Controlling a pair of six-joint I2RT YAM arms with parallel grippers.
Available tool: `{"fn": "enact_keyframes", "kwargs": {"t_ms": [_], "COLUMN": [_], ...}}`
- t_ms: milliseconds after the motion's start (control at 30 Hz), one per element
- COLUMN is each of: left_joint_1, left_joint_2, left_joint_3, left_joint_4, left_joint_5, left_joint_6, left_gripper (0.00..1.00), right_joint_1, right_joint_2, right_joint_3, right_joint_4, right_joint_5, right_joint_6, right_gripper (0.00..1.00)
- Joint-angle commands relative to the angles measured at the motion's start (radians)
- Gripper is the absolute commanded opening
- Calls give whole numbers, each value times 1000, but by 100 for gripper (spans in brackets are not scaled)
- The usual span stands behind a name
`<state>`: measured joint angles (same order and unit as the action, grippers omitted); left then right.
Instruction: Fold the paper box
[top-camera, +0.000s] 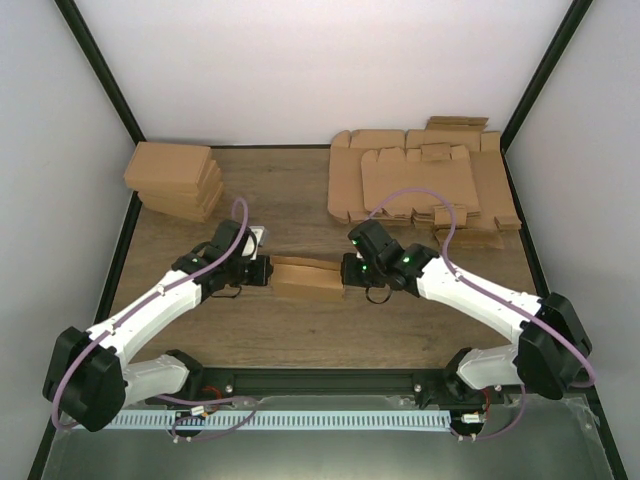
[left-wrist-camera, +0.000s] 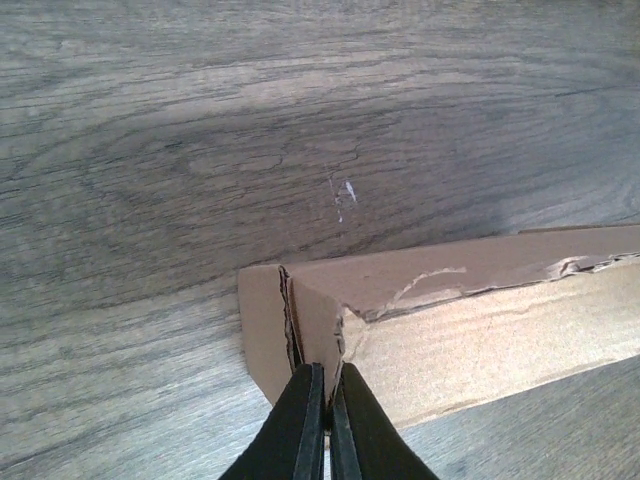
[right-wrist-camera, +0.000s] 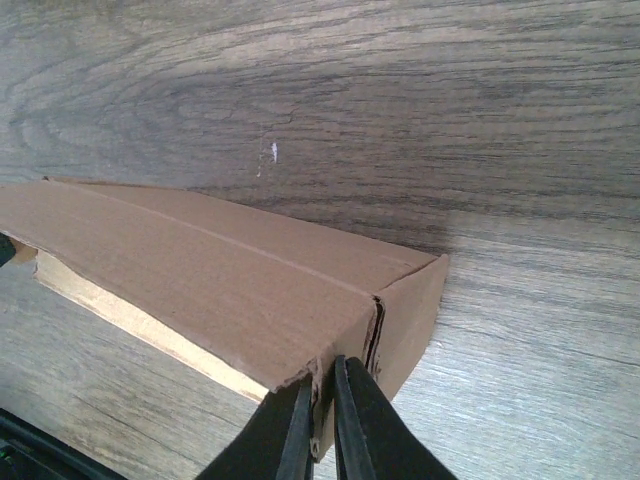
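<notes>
paper box (top-camera: 307, 278) | left jaws pinch one end; right jaws — other

Folded boxes (top-camera: 175, 180) stacked far L, flat cardboard sheets (top-camera: 415, 185) far R, wood table (top-camera: 280, 200).

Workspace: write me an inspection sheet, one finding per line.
Surface: wood-grain table, small white scuff.
Job's things: paper box, partly folded, lying mid-table between the arms.
Clutter: stack of folded boxes far left; flat cardboard sheets far right.
Grippers: left gripper and right gripper each pinch an end corner of the paper box.
Cables: purple cables loop along both arms; the right one arcs over the sheets.
Surroundings: white walls, black frame posts.
</notes>
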<state>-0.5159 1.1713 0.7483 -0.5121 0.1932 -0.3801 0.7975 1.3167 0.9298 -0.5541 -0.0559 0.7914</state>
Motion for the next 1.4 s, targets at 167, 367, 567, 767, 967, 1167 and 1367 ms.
{"fn": "enact_keyframes", "kwargs": {"t_ms": [167, 367, 567, 767, 967, 1167, 1367], "left_joint_1": [-4, -19, -33, -46, -59, -68, -73], "left_joint_2": [20, 21, 19, 10, -8, -30, -39], "left_joint_3": [0, -19, -44, -70, -93, -114, -133], "left_joint_4": [-32, -8, 20, 51, 78, 104, 117], "left_joint_5": [-13, -12, -17, -27, -33, -31, -37], "left_joint_6": [24, 10, -11, -36, -52, -69, -76], "left_gripper": [4, 4, 4, 4, 4, 4, 4], "right_joint_1": [34, 50, 64, 80, 89, 91, 91], "right_joint_2": [35, 46, 59, 55, 52, 51, 49], "right_joint_3": [53, 30, 10, -24, -70, -113, -147], "right_joint_4": [-45, -59, -67, -61, -44, -7, 29], "right_joint_5": [52, 83, 132, 170, 192, 193, 194], "right_joint_6": [33, 27, 25, 30, 29, 9, 0], "right_gripper": [8, 8, 5, 4, 3, 2, 1]}}
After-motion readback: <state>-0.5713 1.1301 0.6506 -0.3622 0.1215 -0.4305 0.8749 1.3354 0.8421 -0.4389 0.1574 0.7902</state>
